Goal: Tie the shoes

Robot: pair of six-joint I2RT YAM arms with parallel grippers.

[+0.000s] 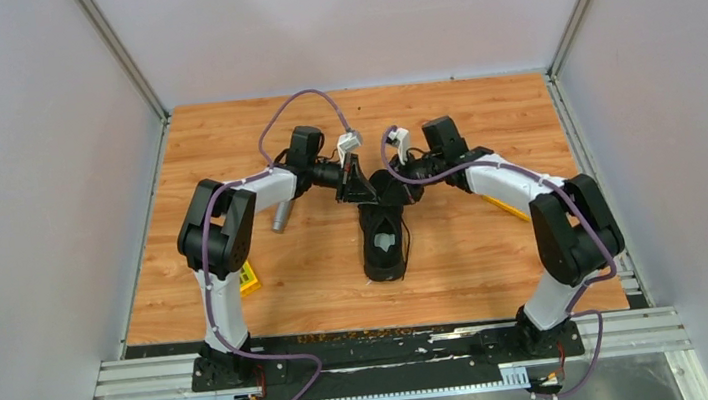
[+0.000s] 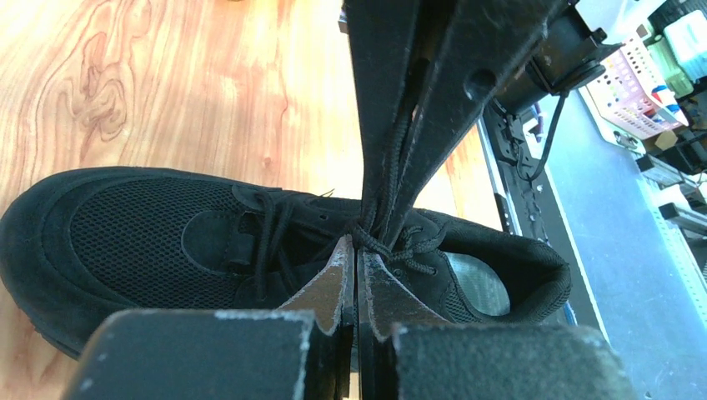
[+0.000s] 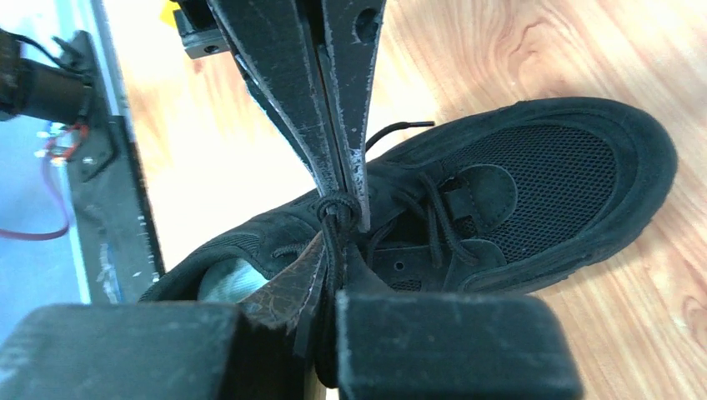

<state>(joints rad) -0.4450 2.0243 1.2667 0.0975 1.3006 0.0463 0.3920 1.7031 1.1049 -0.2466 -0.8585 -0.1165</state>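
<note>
The black sneaker [image 1: 385, 247] lies mid-table with its toe toward the far side and its pale grey insole [image 2: 479, 283] showing. My left gripper [image 1: 367, 196] and right gripper [image 1: 395, 191] meet tip to tip over its lace area. In the left wrist view my left gripper [image 2: 357, 247] is shut on the thin black laces [image 2: 271, 233] at the knot. In the right wrist view my right gripper [image 3: 335, 242] is shut on a lace strand running down from the knot [image 3: 335, 204] over the sneaker [image 3: 542, 175].
A silver microphone [image 1: 283, 215] lies left of the shoe under my left arm. A yellow object [image 1: 249, 277] sits by the left arm and another [image 1: 505, 205] under the right arm. Grey walls enclose the wooden table [image 1: 223, 144]; a metal rail [image 1: 387, 352] runs along its near edge.
</note>
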